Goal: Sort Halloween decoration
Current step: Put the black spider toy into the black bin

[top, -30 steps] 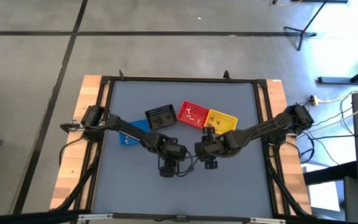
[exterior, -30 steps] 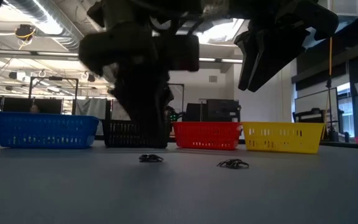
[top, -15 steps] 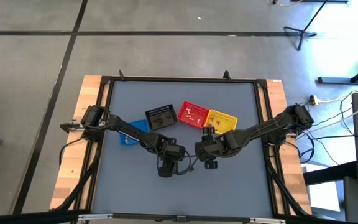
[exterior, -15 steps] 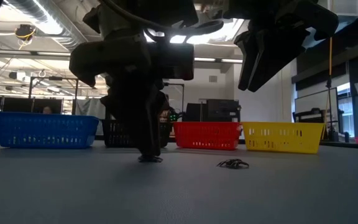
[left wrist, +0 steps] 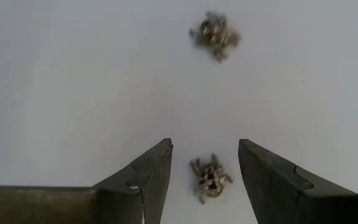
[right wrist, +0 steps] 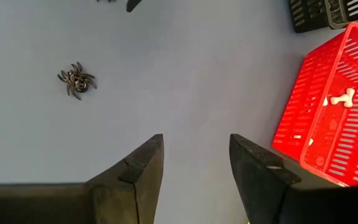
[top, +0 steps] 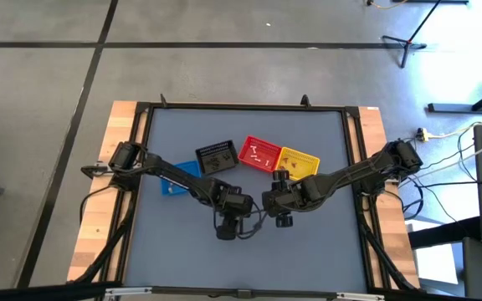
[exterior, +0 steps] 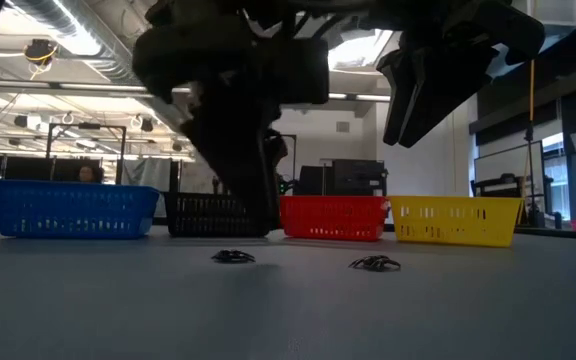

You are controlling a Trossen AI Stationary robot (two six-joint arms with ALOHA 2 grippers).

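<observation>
Two tiny dark spider trinkets lie on the grey table. One spider lies between and below the open fingers of my left gripper, which hovers just above it, pointing down, without touching. The second spider lies a little to its right. My right gripper hangs open above the table, near the yellow basket. White bone trinkets lie in the red basket.
A row of small baskets stands behind the grippers: blue, black, red and yellow. Bare grey table lies toward the near edge. A person shows in the room beyond.
My left gripper came down onto the left spider half a second ago and has since risen clear of it. The spider stays on the table, shifted slightly toward the table's left. My right arm has kept still.
</observation>
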